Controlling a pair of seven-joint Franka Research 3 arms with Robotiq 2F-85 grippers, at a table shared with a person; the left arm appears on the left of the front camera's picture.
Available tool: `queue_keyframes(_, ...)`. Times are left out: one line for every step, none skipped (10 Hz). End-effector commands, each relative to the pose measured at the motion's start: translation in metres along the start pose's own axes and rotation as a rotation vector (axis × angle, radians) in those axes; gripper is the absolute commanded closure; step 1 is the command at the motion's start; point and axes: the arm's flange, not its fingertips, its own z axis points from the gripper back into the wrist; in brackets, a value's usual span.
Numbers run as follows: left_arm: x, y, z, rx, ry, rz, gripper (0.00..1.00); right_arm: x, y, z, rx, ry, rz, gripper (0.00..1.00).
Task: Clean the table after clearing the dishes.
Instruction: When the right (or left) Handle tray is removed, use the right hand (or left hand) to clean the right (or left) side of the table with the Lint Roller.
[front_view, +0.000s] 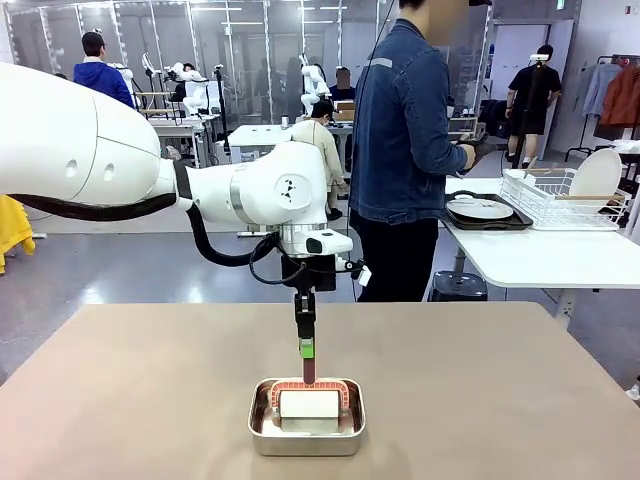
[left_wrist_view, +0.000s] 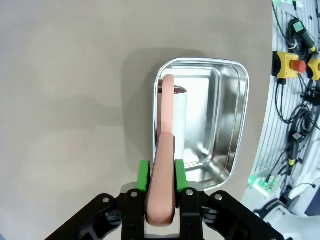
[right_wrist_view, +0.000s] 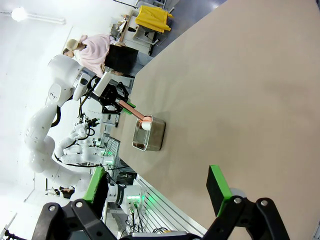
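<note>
Pink plastic handle (left_wrist_view: 163, 150) of white roller (front_view: 308, 404) is gripped by left hand (left_wrist_view: 162, 173), roller inside rectangular steel pan (front_view: 258, 426) on brown-taupe surface (front_view: 140, 385) | right hand (right_wrist_view: 156, 172) is held wide | round white plate (front_view: 480, 209) on dark tray (front_view: 520, 222) is set on white table (front_view: 540, 258), well apart

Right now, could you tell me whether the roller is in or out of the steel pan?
In: the white roller sits inside the pan, the left gripper shut on its pink handle.

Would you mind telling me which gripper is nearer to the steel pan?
Left. The left gripper is just above the pan, shut on the pink roller handle rising from it. The right gripper is open, well away from the pan over the table.
</note>
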Motion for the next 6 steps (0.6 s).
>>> queue_keyframes(0.002,0.001,0.006,0.000,0.031,0.005,1.00,-0.002,0.001,0.002,0.007,0.003,0.020,0.00)
queue_keyframes(0.003,0.000,0.007,0.004,0.026,0.002,1.00,-0.002,0.001,0.002,0.007,0.003,0.020,0.00)
queue_keyframes(0.003,-0.001,0.009,0.007,0.015,0.008,1.00,-0.002,0.001,0.002,0.007,0.003,0.020,0.00)
queue_keyframes(0.002,-0.003,0.014,0.005,0.011,0.014,1.00,-0.002,0.001,0.002,0.007,0.003,0.020,0.00)
queue_keyframes(0.002,-0.011,0.021,-0.008,0.021,0.023,1.00,-0.002,0.001,0.002,0.007,0.003,0.020,0.00)
queue_keyframes(-0.001,-0.030,0.031,-0.036,0.064,0.103,1.00,-0.002,0.001,0.002,0.007,0.003,0.020,0.00)
